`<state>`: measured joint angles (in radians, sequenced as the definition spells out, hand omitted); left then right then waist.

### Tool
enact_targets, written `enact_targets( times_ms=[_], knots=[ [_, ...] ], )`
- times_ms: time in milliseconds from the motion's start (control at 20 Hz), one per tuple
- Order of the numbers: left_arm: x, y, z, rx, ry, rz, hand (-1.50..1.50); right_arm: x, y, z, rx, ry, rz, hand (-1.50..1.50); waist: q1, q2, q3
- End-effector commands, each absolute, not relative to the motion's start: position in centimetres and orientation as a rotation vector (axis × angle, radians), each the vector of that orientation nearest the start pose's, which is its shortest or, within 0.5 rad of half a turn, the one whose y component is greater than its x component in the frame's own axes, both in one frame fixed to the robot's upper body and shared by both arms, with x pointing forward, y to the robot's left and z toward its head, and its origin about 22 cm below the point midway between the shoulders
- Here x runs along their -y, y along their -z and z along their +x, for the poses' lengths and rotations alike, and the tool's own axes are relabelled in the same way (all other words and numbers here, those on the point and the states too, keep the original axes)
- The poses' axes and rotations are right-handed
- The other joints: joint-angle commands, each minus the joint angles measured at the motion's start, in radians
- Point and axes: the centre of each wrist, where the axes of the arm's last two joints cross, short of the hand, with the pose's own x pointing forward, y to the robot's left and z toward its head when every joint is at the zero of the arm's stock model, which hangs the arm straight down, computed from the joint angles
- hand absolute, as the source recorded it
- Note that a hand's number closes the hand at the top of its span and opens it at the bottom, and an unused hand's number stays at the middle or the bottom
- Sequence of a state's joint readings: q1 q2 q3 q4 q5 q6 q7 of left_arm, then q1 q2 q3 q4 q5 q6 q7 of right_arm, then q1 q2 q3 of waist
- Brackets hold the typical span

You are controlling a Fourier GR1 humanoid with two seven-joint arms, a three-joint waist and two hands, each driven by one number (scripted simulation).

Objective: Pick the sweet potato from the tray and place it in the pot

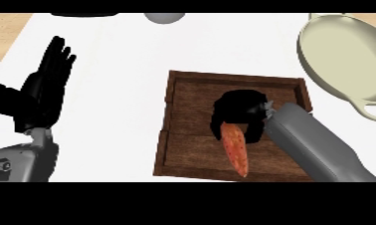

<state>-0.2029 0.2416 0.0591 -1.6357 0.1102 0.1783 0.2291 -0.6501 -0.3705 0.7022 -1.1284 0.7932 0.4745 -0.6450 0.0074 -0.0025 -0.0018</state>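
Judging progress, I put us at the grasp: my right hand (239, 111) curls round the top end of the sweet potato (235, 153), which lies inside the tray (189, 150); lift and carry to the pot (336, 52) at two o'clock remain. Sweet potato: orange, mottled, tapering to a point. Tray: dark planked wood, raised rim. Pot: smooth cream, rounded. My left hand (46, 87) rests open at nine o'clock.
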Motion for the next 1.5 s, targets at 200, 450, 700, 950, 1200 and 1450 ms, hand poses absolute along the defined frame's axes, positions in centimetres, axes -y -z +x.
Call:
enact_targets(
  times_ms=[200, 450, 700, 950, 1200, 1450],
  knots=[
    [-26.3, -9.0, 27.6, 1.622, -0.058, 0.187, 0.00, 15.9, -2.3, 33.2, 1.403, -2.219, 0.359, 1.50, -0.005, 0.002, 0.002],
    [-29.2, -7.9, 27.6, 1.597, -0.098, 0.256, 0.00, 17.4, -0.2, 34.2, 1.225, -1.647, -0.173, 1.50, -0.060, -0.008, 0.000],
    [-29.5, -8.3, 28.5, 1.605, -0.117, 0.252, 0.00, 14.9, -1.9, 33.4, 1.206, -1.371, -0.413, 1.50, -0.061, -0.009, -0.001],
    [-29.1, -5.9, 26.8, 1.593, -0.101, 0.242, 0.00, 11.6, -6.2, 30.9, 1.277, -1.203, -0.522, 1.50, -0.036, -0.009, 0.000],
    [-28.9, -6.9, 27.4, 1.594, -0.115, 0.233, 0.00, 14.2, -10.7, 29.9, 1.503, -0.859, -0.731, 1.50, -0.047, -0.011, 0.001],
    [-29.0, -9.1, 27.9, 1.604, -0.100, 0.217, 0.00, 17.0, -15.0, 28.0, 1.640, -0.609, -0.945, 1.50, -0.039, -0.009, 0.002]
  ],
)
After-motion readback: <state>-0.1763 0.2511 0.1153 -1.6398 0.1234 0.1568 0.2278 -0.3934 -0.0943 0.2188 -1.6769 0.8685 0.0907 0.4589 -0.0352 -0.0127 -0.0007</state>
